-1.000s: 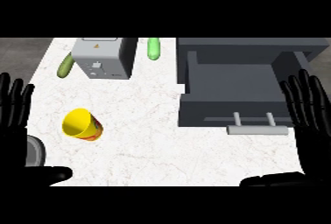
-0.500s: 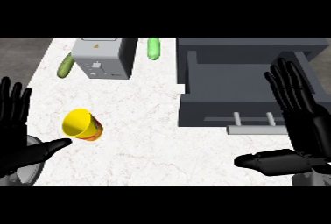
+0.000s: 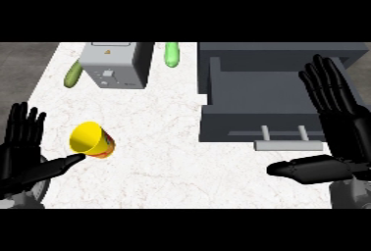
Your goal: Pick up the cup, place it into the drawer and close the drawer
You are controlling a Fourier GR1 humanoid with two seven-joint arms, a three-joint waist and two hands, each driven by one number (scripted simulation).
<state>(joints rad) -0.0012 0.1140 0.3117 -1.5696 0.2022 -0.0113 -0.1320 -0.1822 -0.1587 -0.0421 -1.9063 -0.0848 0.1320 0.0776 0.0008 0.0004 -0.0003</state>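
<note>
White marbled counter (image 3: 167, 162): left hand (image 3: 25, 157), fingers spread, is nearing upright yellow cup (image 3: 92, 140); grasp pending. Right hand (image 3: 337, 127) spread beside open drawer (image 3: 272, 105).

Kitchen: marble counter (image 3: 181, 147), toaster (image 3: 112, 64)

One view only, from head height, being aimed steeply down onto the table (image 3: 188, 166). The white top is being framed close, nearly edge to edge, with the open drawer (image 3: 272, 110) at upper right. Both forearms are being cropped at the lower edge.
</note>
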